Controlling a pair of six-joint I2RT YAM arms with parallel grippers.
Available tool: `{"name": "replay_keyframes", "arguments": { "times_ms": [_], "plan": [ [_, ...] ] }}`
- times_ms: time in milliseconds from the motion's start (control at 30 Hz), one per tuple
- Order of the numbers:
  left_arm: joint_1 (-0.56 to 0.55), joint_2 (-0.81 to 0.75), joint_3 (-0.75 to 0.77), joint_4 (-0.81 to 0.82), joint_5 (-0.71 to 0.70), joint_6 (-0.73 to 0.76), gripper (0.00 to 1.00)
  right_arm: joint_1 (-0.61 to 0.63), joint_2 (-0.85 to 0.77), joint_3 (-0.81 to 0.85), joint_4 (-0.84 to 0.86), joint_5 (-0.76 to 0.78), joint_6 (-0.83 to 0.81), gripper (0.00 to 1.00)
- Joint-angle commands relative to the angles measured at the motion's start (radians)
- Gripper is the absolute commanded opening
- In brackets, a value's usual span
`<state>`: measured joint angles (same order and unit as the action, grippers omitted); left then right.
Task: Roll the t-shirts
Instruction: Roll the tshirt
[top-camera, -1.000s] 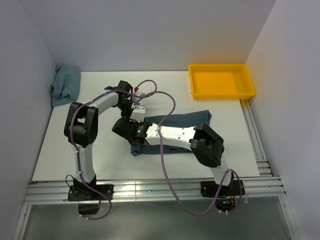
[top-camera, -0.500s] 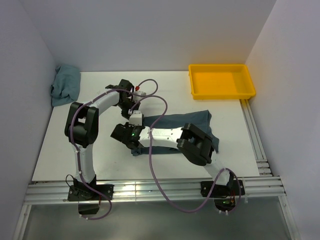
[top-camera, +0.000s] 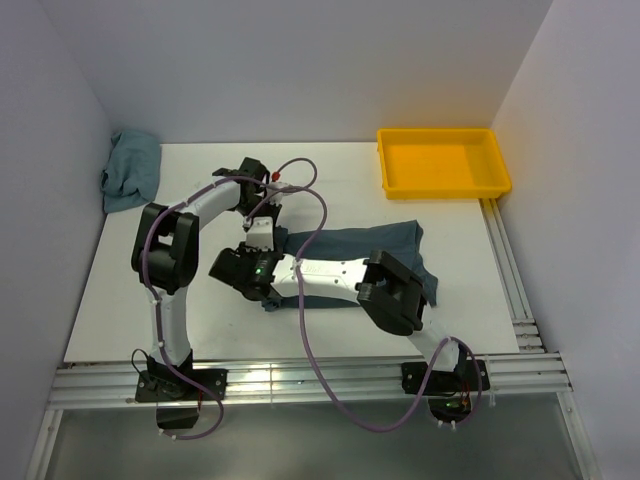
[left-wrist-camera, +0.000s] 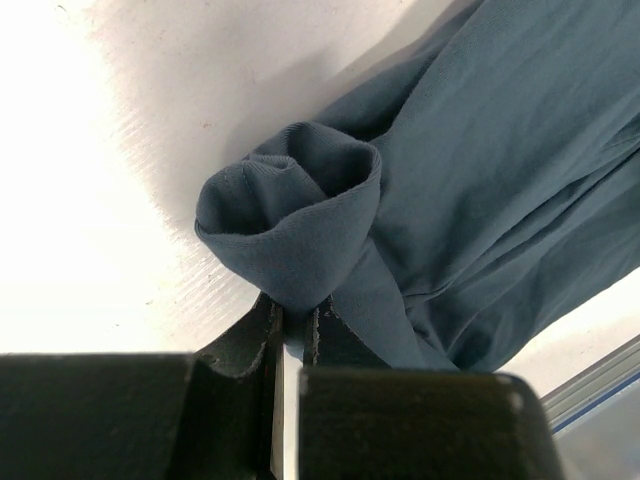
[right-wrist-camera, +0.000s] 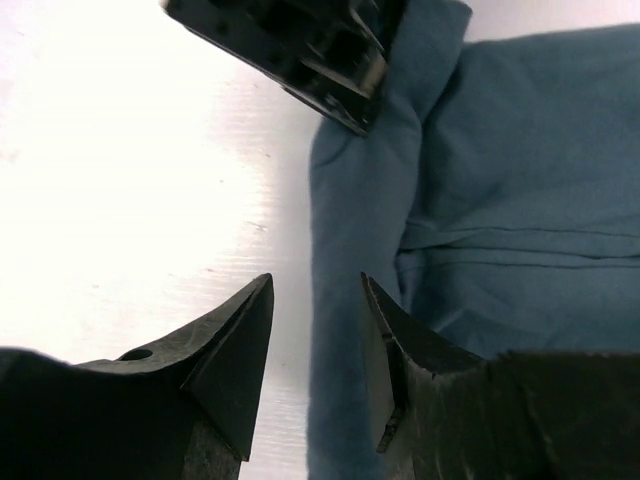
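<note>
Left wrist view gives the clearest reason for the hold. The left end effector (left-wrist-camera: 292, 320) has its fingers pressed together on a fold of the dark slate-blue cotton t-shirt (left-wrist-camera: 500, 180), right beneath a small curled tube of fabric (left-wrist-camera: 290, 220) that looks like the first turn of a roll. Pinching there would stop that loose turn from springing flat.

From the top external camera, the shirt (top-camera: 375, 245) lies as a long folded band across the middle of the white desk (top-camera: 120, 300), reaching toward the right edge, with both arms meeting at its left end. On the right wrist camera, the right end effector (right-wrist-camera: 315, 290) stands spread and grips nothing, its tips either side of the band's edge, close to the left one. It is probably placed to take the nearer part of that same end so the roll turns evenly. Rolling seems barely begun.

A crumpled pale teal cloth (top-camera: 130, 170) lies in the far left corner. A yellow plastic tray (top-camera: 445, 191) sits at the far right corner, presumably for finished rolls.
</note>
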<state>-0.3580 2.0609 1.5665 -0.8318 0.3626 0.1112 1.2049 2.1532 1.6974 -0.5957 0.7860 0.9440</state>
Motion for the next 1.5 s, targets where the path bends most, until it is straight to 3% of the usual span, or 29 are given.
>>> {"name": "replay_keyframes", "arguments": {
  "times_ms": [0,700,900,1167,1267,1467],
  "plan": [
    [-0.004,-0.001,0.036,-0.003,-0.02,0.016,0.0,0.005,0.013,0.067,-0.006,0.061,-0.017,0.47],
    [-0.009,0.007,0.059,-0.021,-0.013,0.021,0.03,-0.004,0.122,0.054,-0.157,0.024,0.121,0.48],
    [-0.009,0.001,0.069,-0.021,-0.008,0.018,0.16,-0.005,0.151,0.076,-0.211,-0.002,0.151,0.5],
    [-0.007,-0.012,0.119,-0.038,0.009,0.015,0.47,-0.004,0.169,0.099,-0.266,-0.005,0.185,0.49],
    [0.001,-0.016,0.144,-0.046,0.028,0.013,0.55,-0.005,0.139,0.039,-0.211,-0.028,0.19,0.36],
    [0.048,-0.033,0.202,-0.072,0.11,0.021,0.66,-0.028,0.016,-0.178,0.054,-0.109,0.171,0.31]
  ]
}}
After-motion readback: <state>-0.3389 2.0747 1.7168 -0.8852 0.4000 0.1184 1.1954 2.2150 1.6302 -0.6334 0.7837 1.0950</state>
